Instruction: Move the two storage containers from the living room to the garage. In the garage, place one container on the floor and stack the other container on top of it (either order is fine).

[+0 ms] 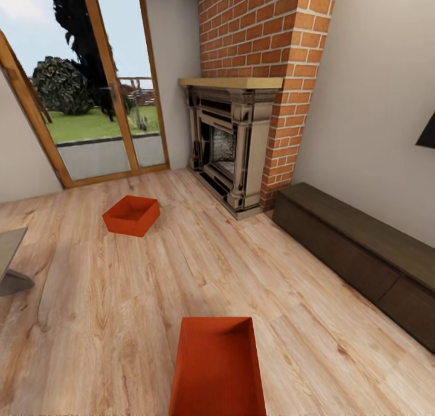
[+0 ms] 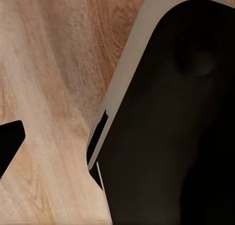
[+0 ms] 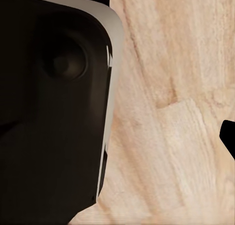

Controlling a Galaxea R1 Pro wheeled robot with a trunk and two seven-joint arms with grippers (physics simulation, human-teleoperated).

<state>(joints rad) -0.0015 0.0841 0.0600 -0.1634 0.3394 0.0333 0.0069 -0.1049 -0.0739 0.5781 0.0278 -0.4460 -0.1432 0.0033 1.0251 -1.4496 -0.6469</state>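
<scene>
1. Two storage containers lie on the light wood plank floor of the living room in the head view. One orange-red container sits at 6 o'clock, close to the camera, open top up, its long side running away from the viewer and its near end cut by the frame edge. The other container rests well apart from it, toward 9 o'clock, turned at an angle, in front of the glass doors. A red brick fireplace stands at 12 to 1 o'clock, with a long low dark bench along the wall at 3 o'clock. A grey furniture corner shows at 9 o'clock.

2. Left wrist view: a large black body with a pale grey rim, part of the robot, covers much of the frame above the plank floor. A small dark tip juts in at one edge. Whether the left gripper is open or closed cannot be told.

3. Right wrist view: a similar black, grey-edged body lies over the wood floor, with a dark tip at the edge. The right gripper's state cannot be told either.
</scene>
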